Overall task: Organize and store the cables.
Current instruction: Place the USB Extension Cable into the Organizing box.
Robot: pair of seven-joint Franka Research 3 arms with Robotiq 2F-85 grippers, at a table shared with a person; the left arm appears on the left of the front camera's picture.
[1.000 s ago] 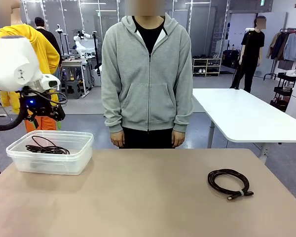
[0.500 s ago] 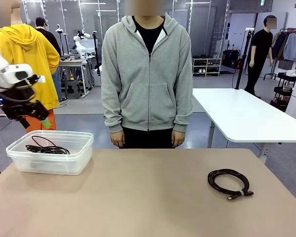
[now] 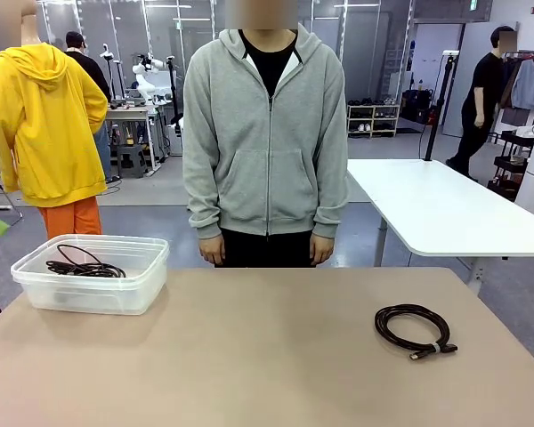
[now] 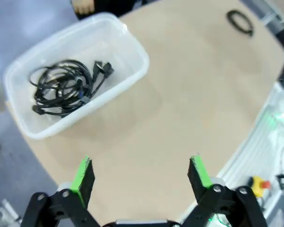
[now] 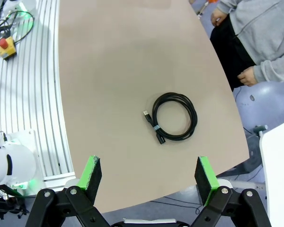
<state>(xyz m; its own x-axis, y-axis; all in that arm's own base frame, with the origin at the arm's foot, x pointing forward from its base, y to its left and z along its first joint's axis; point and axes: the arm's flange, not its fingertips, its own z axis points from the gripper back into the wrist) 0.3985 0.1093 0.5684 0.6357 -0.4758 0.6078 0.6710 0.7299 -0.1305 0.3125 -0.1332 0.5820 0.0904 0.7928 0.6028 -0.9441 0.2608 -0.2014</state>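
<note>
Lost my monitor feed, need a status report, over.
Left hand and right hand open, empty. Cables in the bin, loose cable on the table. Person at far edge, arms down.

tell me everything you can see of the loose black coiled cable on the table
The thin black cord is wound in a few loops into a flat round coil, tied at one spot by a small pale band. Both plug ends stick out near the band. It lies flat on the tan table, nothing else touching it.
</note>
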